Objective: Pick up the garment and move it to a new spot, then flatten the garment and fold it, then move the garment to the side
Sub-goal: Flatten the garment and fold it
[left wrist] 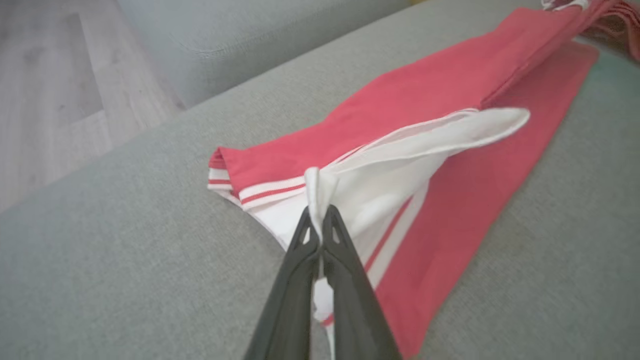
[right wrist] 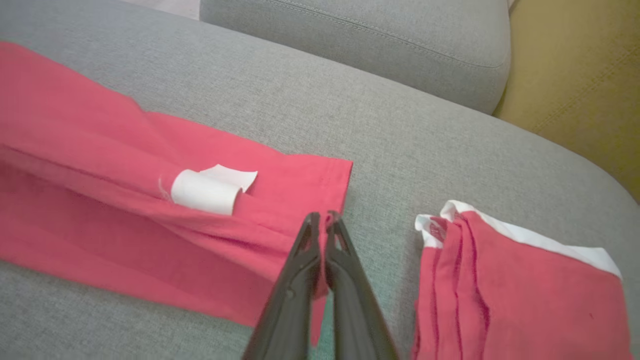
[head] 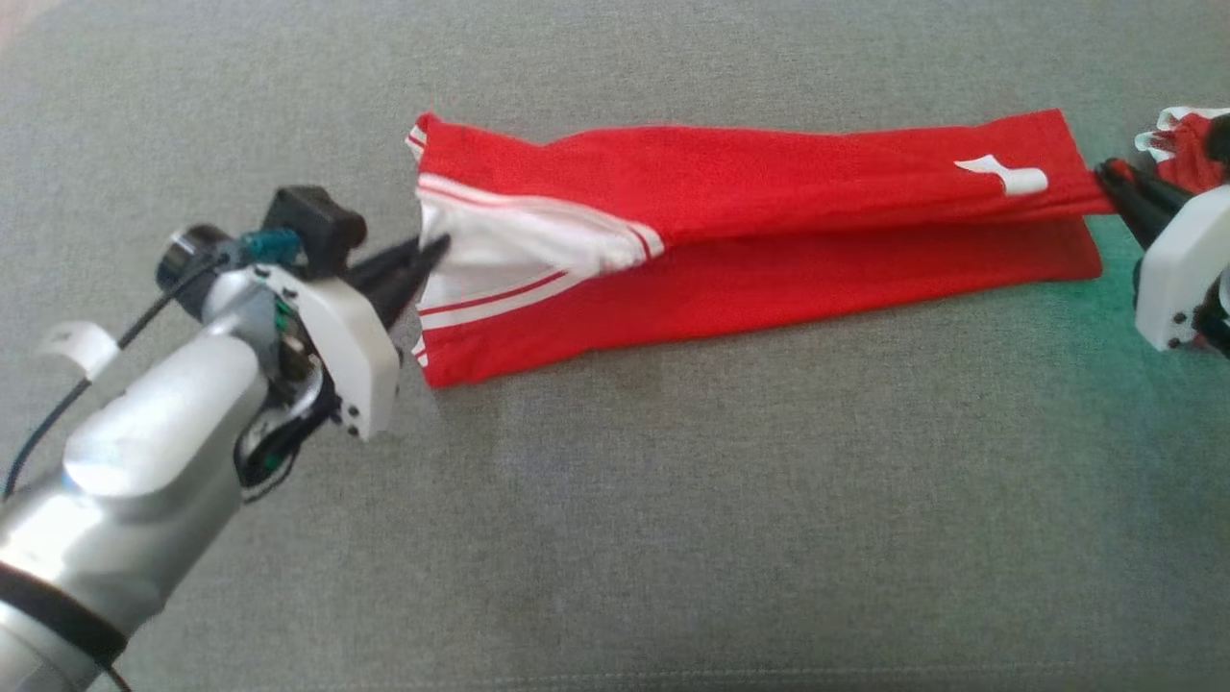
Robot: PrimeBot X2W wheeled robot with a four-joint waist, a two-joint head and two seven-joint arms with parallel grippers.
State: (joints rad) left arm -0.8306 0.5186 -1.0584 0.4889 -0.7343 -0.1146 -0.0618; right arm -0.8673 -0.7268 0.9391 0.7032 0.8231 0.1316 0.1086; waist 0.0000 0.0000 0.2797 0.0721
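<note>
The left gripper [head: 432, 252] clamps the white hem of the garment [head: 769, 221], the right gripper [head: 1107, 175] its red end; the limp, light cloth lies stretched between the jaws on the couch [head: 673, 529], likely best held by its hems.

garment [head: 817, 192] stretched across cushion [head: 615, 500], folded cloth [head: 1190, 154] beyond its right end

The right pincer [head: 1105, 176], at the garment's [head: 769, 192] marked end, is cut by the head view's edge and hides part of a second red cloth [head: 1187, 154] beyond it. The garment's white mark [head: 1004, 176] is too small to read; the left wrist view blurs that end.
</note>
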